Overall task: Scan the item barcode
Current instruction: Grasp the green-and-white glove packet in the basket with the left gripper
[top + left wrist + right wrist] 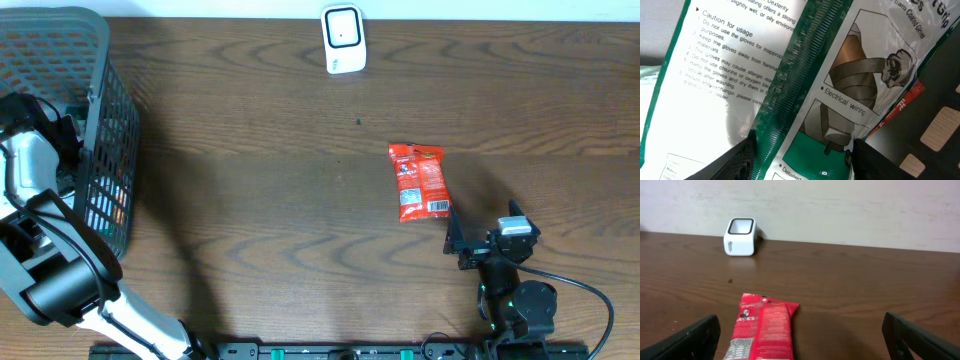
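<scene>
Overhead: left gripper (800,157) inside basket (105,130), upper left; jaws straddle glove packet (740,65), grip unclear. Right gripper (800,332) jaws wide, just below red snack bag (421,182), right of centre.

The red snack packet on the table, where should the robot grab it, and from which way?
Probably across its narrow middle, coming straight down from above. The red plastic snack packet lies flat on the brown wooden table, so no edge sticks up to pinch from the side. Its long sides are close together, so the open right gripper should fit over them.
</scene>
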You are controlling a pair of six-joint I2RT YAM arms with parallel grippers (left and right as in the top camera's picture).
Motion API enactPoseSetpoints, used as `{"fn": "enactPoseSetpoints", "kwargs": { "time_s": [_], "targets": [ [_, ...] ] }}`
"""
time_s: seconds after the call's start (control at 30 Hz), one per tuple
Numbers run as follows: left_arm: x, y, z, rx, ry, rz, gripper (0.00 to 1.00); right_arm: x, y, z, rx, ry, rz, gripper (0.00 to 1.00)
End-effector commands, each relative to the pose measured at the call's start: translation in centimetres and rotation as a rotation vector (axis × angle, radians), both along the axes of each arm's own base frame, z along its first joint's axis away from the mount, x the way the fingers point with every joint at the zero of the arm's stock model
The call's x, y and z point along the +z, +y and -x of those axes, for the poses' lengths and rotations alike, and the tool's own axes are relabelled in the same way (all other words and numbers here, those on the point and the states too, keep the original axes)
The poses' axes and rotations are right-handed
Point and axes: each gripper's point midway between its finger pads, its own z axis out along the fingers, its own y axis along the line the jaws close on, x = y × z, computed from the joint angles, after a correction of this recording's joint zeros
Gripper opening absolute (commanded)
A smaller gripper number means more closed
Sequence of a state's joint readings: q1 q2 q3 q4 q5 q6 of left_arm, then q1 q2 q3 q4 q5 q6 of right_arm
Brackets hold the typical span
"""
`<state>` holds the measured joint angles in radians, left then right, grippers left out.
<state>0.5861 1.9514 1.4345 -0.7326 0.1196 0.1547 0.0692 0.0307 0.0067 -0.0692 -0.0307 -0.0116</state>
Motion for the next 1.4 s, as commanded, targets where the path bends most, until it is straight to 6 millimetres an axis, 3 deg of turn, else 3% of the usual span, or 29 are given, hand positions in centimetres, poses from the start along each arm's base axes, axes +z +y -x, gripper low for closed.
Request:
{"fn": "enactPoseSetpoints", "kwargs": {
  "time_s": [0.0,0.13,0.67,0.73,0.83,0.9,0.97,1.03,1.2,1.37],
  "targets": [
    [-1.3,-0.1,0.4,0.000,0.041,0.006,0.63,0.0,-0.2,0.0,-0.004,-0.002,0.011,0.99],
    [-1.3,0.1,0.4,0.006,0.040,-0.002,0.80,0.0,-0.2,0.0,-0.005,-0.002,0.011,0.99],
    [-3.7,0.2,1.2,0.071,0.038,-0.022,0.80,0.0,-0.2,0.0,-0.005,-0.002,0.011,0.99],
    [-3.6,0.4,0.9,0.071,0.026,-0.028,0.56,0.0,-0.2,0.0,-0.005,-0.002,0.011,0.99],
    [-3.5,0.6,0.6,0.071,0.015,-0.035,0.11,0.0,-0.2,0.0,-0.005,-0.002,0.011,0.99],
    [-2.8,0.9,0.1,0.072,-0.003,-0.046,0.07,0.0,-0.2,0.0,-0.005,-0.002,0.011,0.99],
    [-0.9,1.4,-0.6,0.073,-0.037,-0.066,0.07,0.0,-0.2,0.0,-0.004,-0.002,0.011,0.99],
    [2.5,2.0,-1.6,0.076,-0.099,-0.104,0.07,0.0,-0.2,0.0,-0.005,-0.002,0.011,0.99],
    [14.7,3.0,-2.8,0.147,-0.387,-0.249,0.07,0.0,-0.2,0.0,-0.005,-0.002,0.011,0.99],
    [27.8,1.2,0.0,0.208,-0.706,-0.379,0.07,0.0,-0.2,0.0,-0.005,-0.002,0.011,0.99]
  ]
}}
